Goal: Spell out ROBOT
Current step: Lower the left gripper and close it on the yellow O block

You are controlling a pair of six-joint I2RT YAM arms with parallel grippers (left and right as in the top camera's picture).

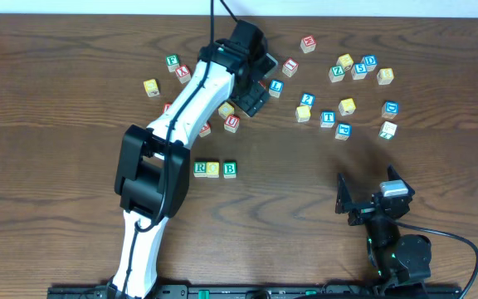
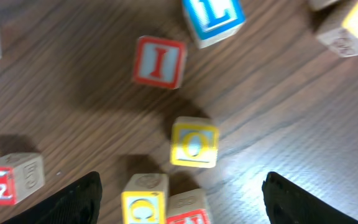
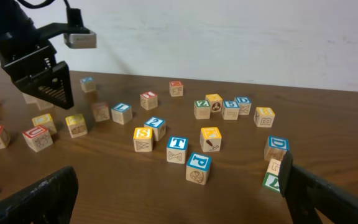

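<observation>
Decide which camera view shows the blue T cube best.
The right wrist view: the blue T cube sits near, unobstructed, its letter readable. Overhead shows it small but unblocked. The left wrist view does not show it.

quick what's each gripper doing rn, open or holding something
left gripper: open, holding nothing; the yellow O cube sits on the table below it.
right gripper: open, holding nothing.
</observation>
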